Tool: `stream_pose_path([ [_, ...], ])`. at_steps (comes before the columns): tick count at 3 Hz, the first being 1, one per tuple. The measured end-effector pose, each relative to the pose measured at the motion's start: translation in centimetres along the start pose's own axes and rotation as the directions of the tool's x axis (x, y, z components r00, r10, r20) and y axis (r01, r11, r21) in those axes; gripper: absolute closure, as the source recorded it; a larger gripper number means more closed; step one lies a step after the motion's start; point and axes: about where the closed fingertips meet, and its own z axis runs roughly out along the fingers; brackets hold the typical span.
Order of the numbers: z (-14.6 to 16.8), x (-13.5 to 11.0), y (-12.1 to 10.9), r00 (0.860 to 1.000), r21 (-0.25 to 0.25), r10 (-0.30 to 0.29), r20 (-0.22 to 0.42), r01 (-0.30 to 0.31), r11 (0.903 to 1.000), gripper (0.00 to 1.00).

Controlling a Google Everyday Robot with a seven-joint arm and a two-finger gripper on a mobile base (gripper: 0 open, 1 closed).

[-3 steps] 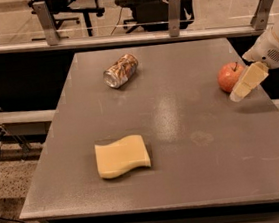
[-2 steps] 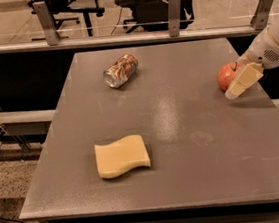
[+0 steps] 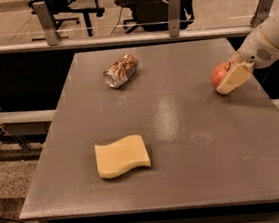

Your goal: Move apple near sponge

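Note:
The red-orange apple (image 3: 219, 74) is at the right edge of the grey table (image 3: 183, 143). My gripper (image 3: 228, 80) comes in from the right and is closing on the apple. One cream finger (image 3: 234, 76) lies across the apple's near right side; the other is hidden behind it. The apple's underside is hidden, so I cannot tell if it touches the table. The pale-yellow sponge (image 3: 122, 156) lies flat at the front left of the table, far from the apple.
A crushed metal can (image 3: 120, 70) lies on its side at the back left of the table. A rail with metal posts (image 3: 174, 13) runs behind the table, with office chairs beyond. The table's right edge is just under my arm (image 3: 272, 38).
The gripper closed in on the apple from the right, and both have shifted a little to the left. The sponge and can have not moved.

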Motion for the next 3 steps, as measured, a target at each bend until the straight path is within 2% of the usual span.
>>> stream_pose_path([
  [1,0.1,-2.5,2.8,0.998,-0.05,-0.048,0.035,0.05,0.9975,0.95],
  [2,0.7,-4.8,7.2,0.992,-0.135,-0.101,0.074,0.111,0.9847,1.0],
  [3,1.2,-6.6,11.2,0.983,-0.212,-0.152,0.105,0.172,0.9621,1.0],
])
